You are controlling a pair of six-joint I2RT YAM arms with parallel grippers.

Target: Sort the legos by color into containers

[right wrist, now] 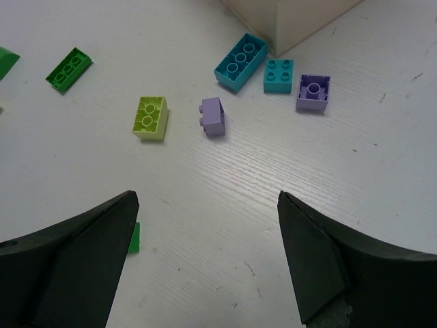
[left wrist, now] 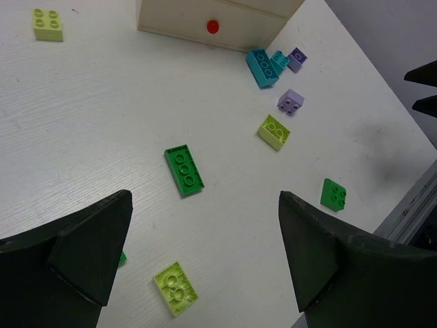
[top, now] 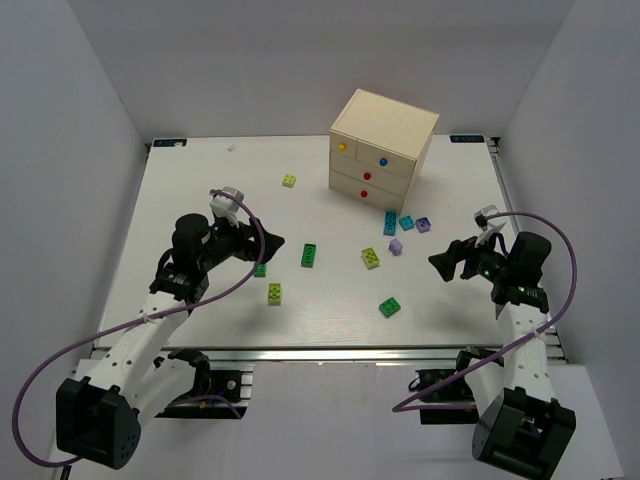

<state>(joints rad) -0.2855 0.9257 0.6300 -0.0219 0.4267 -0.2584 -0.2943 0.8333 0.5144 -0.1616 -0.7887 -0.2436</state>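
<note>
The cream chest (top: 383, 145) with yellow, blue and red knobs stands at the back, its drawers shut. Legos lie scattered in front of it: lime ones (top: 288, 181) (top: 274, 293) (top: 371, 258), green ones (top: 309, 255) (top: 389, 307) (top: 260, 270), teal ones (top: 390, 223) and lilac ones (top: 423, 224) (top: 395, 246). My left gripper (top: 272, 243) is open and empty, above the table between a green brick (left wrist: 184, 169) and a lime brick (left wrist: 175, 288). My right gripper (top: 437, 263) is open and empty, short of the lilac brick (right wrist: 214, 115) and the teal brick (right wrist: 240, 62).
The white table (top: 200, 200) is walled by white panels at the left, back and right. A metal rail (top: 340, 350) runs along the near edge. The chest's corner (right wrist: 293, 17) shows at the top of the right wrist view.
</note>
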